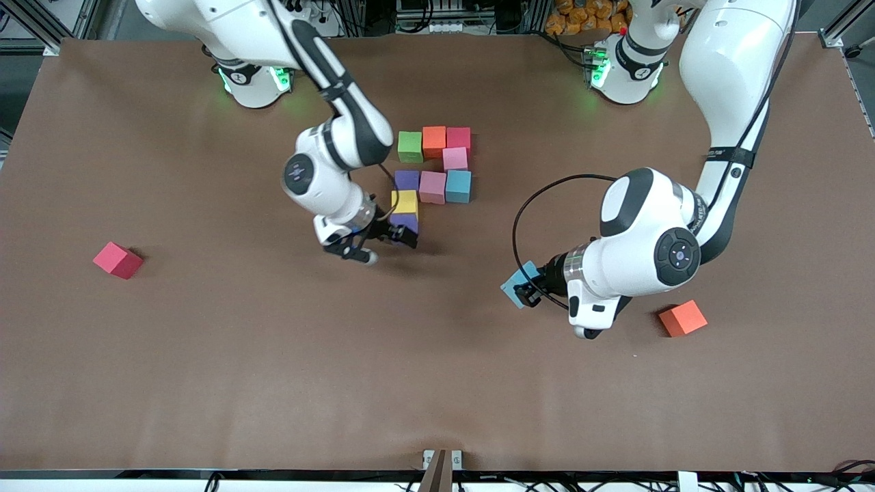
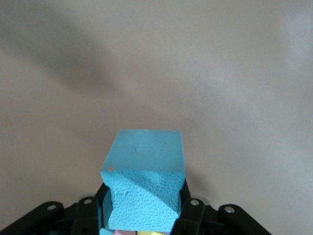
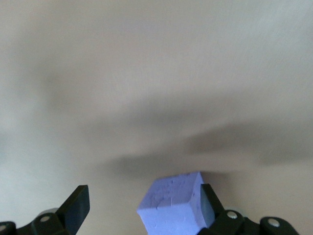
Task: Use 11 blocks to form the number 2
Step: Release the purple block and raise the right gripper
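While the left gripper point(image 1: 525, 290) is clamped on a light blue block point(image 1: 515, 283), it hangs over bare table toward the left arm's end, and the left wrist view shows this cube point(image 2: 145, 181) squeezed between the two pads. Near it an orange block point(image 1: 682, 318) lies alone on the brown table point(image 1: 205, 376).

At the middle of the table the right gripper point(image 1: 386, 246) has its fingers spread wide apart. A purple block point(image 1: 405, 222) sits between them, just beside one finger point(image 3: 209, 203), and it rests on the table under a yellow block point(image 1: 404, 201) in the front view.

Above the yellow cube the figure is laid: a green block point(image 1: 410, 146), an orange cube point(image 1: 434, 141) and a red cube point(image 1: 459, 138) in one row, a pink block point(image 1: 454, 158) below the red one, then a second purple cube point(image 1: 407, 180), a second pink cube point(image 1: 433, 187) and a blue cube point(image 1: 458, 186) in a row.

One red block point(image 1: 117, 260) lies alone toward the right arm's end.
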Robot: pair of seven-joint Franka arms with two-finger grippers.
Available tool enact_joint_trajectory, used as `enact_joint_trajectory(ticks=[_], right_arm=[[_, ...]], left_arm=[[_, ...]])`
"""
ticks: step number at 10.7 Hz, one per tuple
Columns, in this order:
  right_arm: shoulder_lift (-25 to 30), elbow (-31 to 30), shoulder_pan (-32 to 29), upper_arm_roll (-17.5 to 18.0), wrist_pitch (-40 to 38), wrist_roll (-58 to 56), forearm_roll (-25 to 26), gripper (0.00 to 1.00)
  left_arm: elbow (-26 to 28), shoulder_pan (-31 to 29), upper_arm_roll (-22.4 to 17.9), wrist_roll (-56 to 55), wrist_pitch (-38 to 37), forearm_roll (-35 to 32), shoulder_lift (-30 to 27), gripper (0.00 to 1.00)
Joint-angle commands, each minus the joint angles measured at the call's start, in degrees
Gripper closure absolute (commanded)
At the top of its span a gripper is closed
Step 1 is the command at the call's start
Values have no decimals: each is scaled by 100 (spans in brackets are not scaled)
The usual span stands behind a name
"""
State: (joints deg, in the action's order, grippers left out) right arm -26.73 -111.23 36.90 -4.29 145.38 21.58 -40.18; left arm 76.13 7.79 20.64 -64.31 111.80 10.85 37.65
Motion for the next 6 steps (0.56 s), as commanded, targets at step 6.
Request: enact_joint_trajectory(ticks=[6], right_arm=[[107,741,-1493,-869,-1771,-3430,1784,0]], left_arm=[[253,766,-24,-3523,271,84,49,88]])
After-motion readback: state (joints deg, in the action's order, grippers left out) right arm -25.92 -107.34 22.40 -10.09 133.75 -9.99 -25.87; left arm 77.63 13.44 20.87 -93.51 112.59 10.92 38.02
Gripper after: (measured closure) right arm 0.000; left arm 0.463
